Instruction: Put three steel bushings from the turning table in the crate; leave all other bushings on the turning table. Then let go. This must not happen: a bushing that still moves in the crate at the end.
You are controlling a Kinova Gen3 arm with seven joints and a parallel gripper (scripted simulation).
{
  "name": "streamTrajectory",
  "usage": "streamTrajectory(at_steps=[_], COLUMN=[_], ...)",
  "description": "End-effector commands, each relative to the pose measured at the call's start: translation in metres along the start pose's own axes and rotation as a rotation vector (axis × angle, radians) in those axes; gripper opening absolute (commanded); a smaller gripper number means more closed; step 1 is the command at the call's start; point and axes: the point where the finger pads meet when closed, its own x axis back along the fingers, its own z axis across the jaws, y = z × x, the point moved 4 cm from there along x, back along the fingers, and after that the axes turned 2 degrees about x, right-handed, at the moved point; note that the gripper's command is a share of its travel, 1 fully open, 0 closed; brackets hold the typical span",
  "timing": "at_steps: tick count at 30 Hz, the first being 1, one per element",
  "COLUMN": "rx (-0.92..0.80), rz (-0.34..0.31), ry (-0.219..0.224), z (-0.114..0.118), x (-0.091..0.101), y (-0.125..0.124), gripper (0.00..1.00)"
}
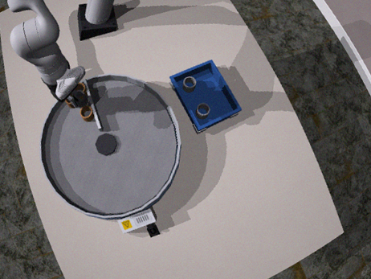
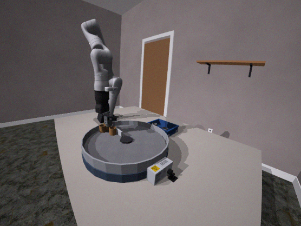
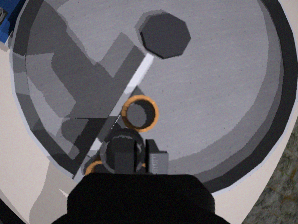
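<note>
My gripper (image 1: pixel 81 98) (image 2: pixel 108 125) (image 3: pixel 141 150) is shut on the wall of a dark steel bushing (image 3: pixel 105 150), just above the turning table (image 1: pixel 116 178) (image 2: pixel 130 154) (image 3: pixel 215 75). One finger is inside the ring, the other outside. A copper-coloured bushing (image 1: pixel 85 118) (image 2: pixel 112 131) (image 3: pixel 125 122) stands close beside it, towards the hub. A second copper bushing (image 2: pixel 102 128) and another are partly hidden around the gripper. Two steel bushings (image 1: pixel 188 89) (image 1: pixel 202 116) stand apart in the blue crate (image 1: pixel 221 118) (image 2: pixel 173 131).
A thin pale bar (image 1: pixel 97 117) (image 3: pixel 141 72) runs from near the dark hub (image 1: pixel 106 144) (image 2: pixel 126 139) (image 3: pixel 166 36) to the rim, right beside the bushings. The table's raised rim lies between gripper and crate. The crate's right part is free.
</note>
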Motion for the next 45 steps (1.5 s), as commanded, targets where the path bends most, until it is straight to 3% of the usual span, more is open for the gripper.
streamTrajectory(at_steps=[1,16,21,33,38,45], rx=[0.002,0.006,0.006,0.006,0.005,0.005], rz=[-0.001,-0.003,-0.003,-0.003,-0.003,-0.003], ry=[-0.002,-0.006,-0.006,-0.006,-0.007,-0.007], z=[0.000,-0.001,0.000,0.000,0.001,0.001], x=[0.002,0.005,0.023,0.023,0.041,0.041], y=[0.000,0.000,0.000,0.000,0.000,0.000], gripper=[0.00,0.00,0.00,0.00,0.00,0.00])
